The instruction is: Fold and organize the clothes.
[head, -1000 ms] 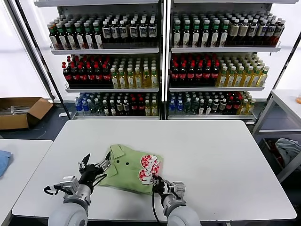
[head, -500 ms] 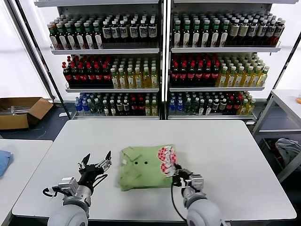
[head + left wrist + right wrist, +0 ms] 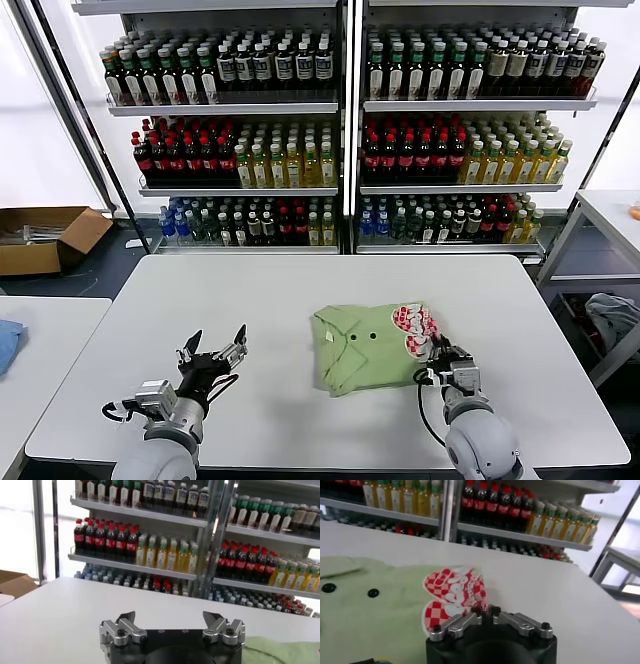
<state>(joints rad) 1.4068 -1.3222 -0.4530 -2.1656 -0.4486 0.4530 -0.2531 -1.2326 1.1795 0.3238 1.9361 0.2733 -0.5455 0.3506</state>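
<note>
Head view: folded shirt (image 3: 368, 346) right of tabletop (image 3: 300, 300) centre, toward front edge. Right end effector (image 3: 437, 358) at its right edge, fingers nearly closed on the fabric. Left end effector (image 3: 213, 354) open, near front-left.
Left wrist view: left end effector (image 3: 172, 625) spread wide, empty.
Right wrist view: right end effector (image 3: 485, 612) pinches shirt (image 3: 375, 615) hem by the red print.

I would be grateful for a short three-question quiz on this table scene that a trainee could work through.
1. True or false: the left gripper touches the folded polo shirt.
2. Which gripper is at the shirt's red-and-white graphic? A left, B right, C neither.
3. Fill in: behind the table stand shelves of ____.

Key: 1 false, it hovers open over bare table, apart from the shirt. 2 B, fingers nearly together at the printed edge. 3 bottles.
</note>
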